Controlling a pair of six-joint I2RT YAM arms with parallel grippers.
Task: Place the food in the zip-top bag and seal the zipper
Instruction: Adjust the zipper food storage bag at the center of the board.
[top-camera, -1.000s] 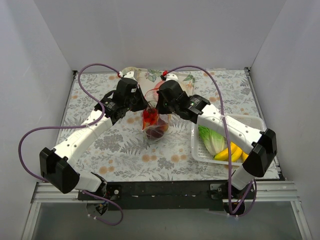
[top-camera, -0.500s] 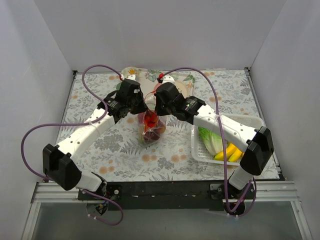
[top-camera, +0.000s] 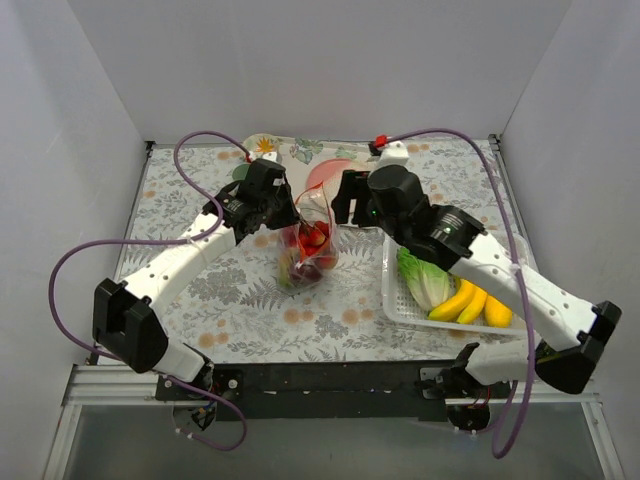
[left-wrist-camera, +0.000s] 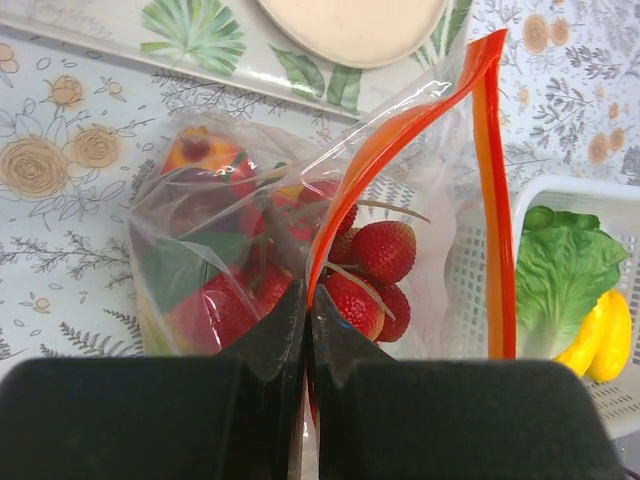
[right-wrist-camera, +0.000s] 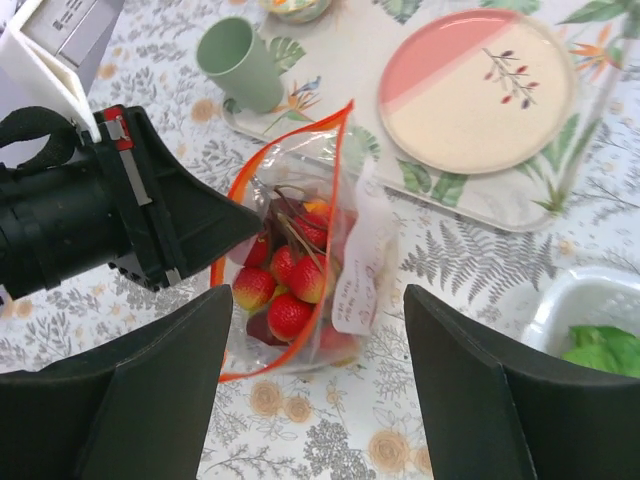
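Currently in hand: shifting from opening the bag to fetching more food, by the look of it, with the mouth gaping and not yet pressed shut.
Food (left-wrist-camera: 385, 250): sitting inside the zip-top bag (left-wrist-camera: 420, 200), with more lying outside it, in the basket.
Left pincer (left-wrist-camera: 307, 300): clamping closed on the near lip of the zipper (left-wrist-camera: 372, 150), holding that edge up off the surface (top-camera: 230, 300).
Right pincer (right-wrist-camera: 318, 300): hanging above the bag with fingers spread wide, gripping nothing, touching no plastic.
Zip-top bag: slumping on the surface between the two arms, just left of the basket (top-camera: 395, 310) and in front of the tray (left-wrist-camera: 190, 30), with the red-orange strip looping open around the mouth.
Inside the bag: red strawberry-like fruits piling near the mouth, an orange-yellow piece lying deeper; count being hard to tell through creased film.
Next move, judging only: calling for the right pincer moving over to the basket, the bag staying open — floppy film probably buckling unless kept taut.
Basket: holding lettuce (left-wrist-camera: 560, 270), bananas and a rounder yellow piece — all still outside the bag.
Tray: carrying a plate (left-wrist-camera: 350, 20) and a green cup (right-wrist-camera: 240, 60), behind the bag.
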